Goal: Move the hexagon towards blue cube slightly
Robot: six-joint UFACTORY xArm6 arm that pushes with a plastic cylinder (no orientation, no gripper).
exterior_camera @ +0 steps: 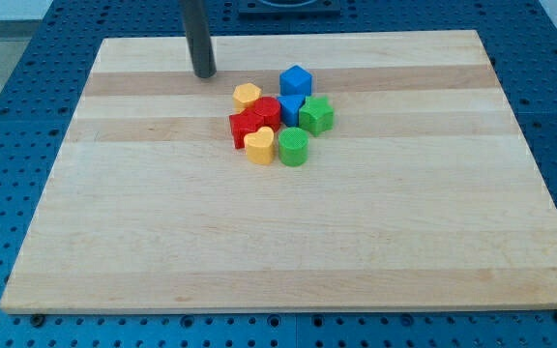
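Note:
The yellow hexagon (248, 95) lies at the upper left of a cluster of blocks near the board's middle top. The blue cube (296, 80) stands to its right and slightly above, with a small gap between them. My tip (204, 73) rests on the board to the upper left of the hexagon, a short way off and touching no block.
The cluster also holds a second blue block (291, 107), two red blocks (265, 110) (244, 127), a yellow heart (258, 146), a green star-like block (316, 115) and a green cylinder (294, 148). The wooden board (288, 242) lies on a blue pegboard table.

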